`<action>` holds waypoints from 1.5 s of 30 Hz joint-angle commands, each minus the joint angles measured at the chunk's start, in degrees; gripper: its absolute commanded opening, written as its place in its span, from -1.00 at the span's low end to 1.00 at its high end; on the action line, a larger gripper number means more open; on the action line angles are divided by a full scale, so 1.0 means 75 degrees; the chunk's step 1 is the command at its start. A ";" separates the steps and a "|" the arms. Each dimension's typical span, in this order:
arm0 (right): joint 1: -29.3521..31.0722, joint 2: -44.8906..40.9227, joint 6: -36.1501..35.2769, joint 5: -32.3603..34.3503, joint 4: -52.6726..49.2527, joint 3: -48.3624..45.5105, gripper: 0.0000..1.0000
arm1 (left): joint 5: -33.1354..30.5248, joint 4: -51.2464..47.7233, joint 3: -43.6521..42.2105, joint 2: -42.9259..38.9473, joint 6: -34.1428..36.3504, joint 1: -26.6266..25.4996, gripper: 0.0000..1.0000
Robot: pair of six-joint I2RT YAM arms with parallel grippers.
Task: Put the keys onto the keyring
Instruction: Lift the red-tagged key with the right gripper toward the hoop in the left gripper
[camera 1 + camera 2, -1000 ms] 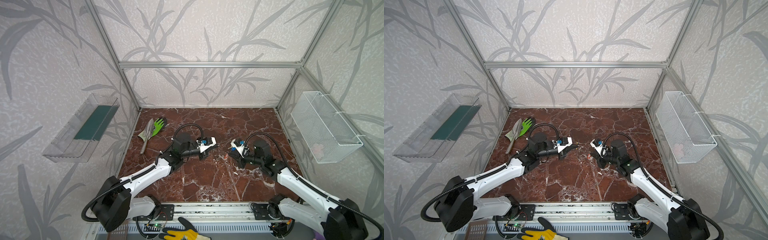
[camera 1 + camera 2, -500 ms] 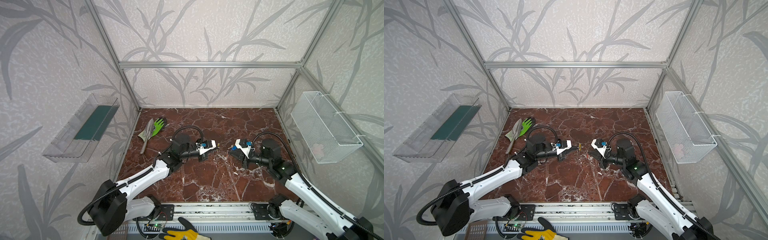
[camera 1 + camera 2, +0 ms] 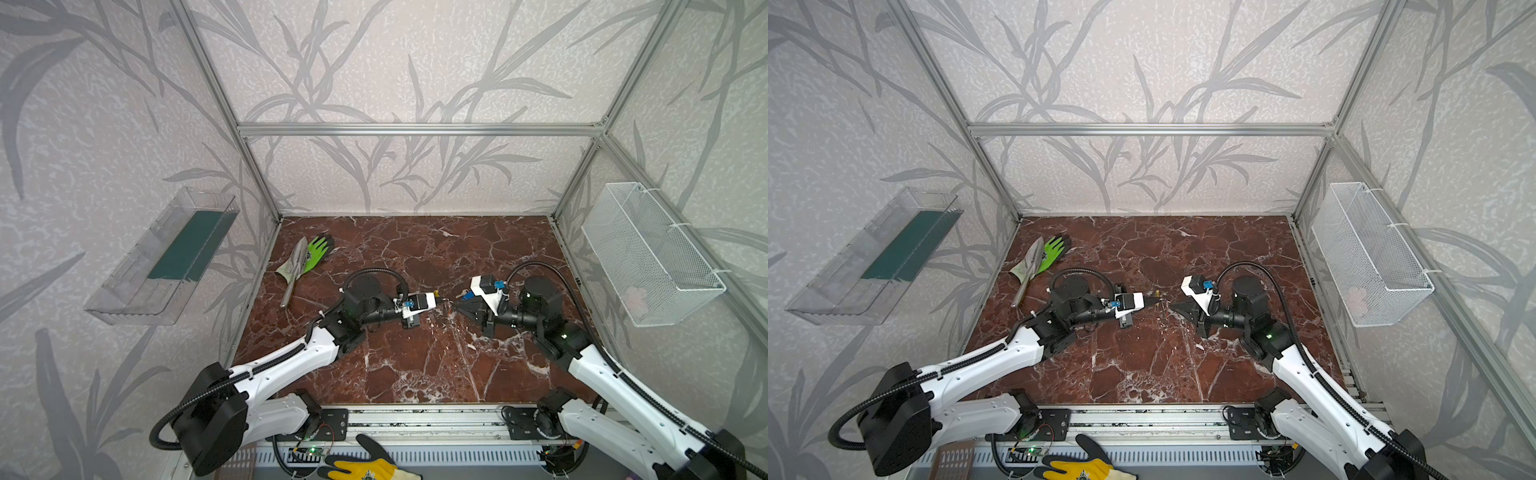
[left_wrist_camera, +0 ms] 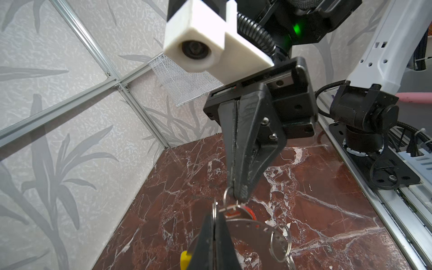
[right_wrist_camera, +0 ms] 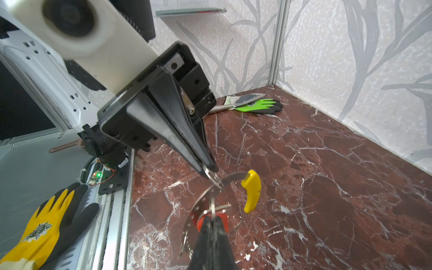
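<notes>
a red-brown marble tabletop (image 3: 415, 257) with white veins forms the floor of the cell. near its far left corner lies a green glove (image 3: 319, 248) with dark fingertips. a silvery trowel (image 3: 296, 266) rests across its cuff, handle toward the front. a clear plastic bin (image 3: 137, 286) hangs on the left wall with a dark green sheet (image 3: 187, 245) in it. a white wire basket (image 3: 648, 257) hangs on the right wall; something pale pink (image 3: 636, 297) sits inside, too blurred to name. grey leaf-patterned wallpaper (image 3: 374, 62) covers the walls behind an aluminium frame (image 3: 415, 129). a metal rail (image 3: 415, 419) runs along the table's front edge, and a yellow and black glove (image 3: 365, 467) lies just in front of it.
</notes>
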 commanded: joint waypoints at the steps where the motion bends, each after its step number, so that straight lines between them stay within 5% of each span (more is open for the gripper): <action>1: 0.0056 -0.0010 0.0371 -0.0282 0.0522 0.0072 -1.00 | -0.0046 0.0379 -0.0012 -0.0228 0.0310 -0.0068 -1.00; 30: 0.0026 0.0531 0.1362 -0.0668 0.0209 0.0475 -1.00 | 0.0220 -0.0341 0.0082 -0.0526 0.0898 -0.0221 -1.00; 45: 0.0021 0.0966 0.1526 -0.0962 -0.0121 0.0689 -1.00 | 0.0380 0.0223 0.0011 -0.0634 0.0076 -0.0222 -1.00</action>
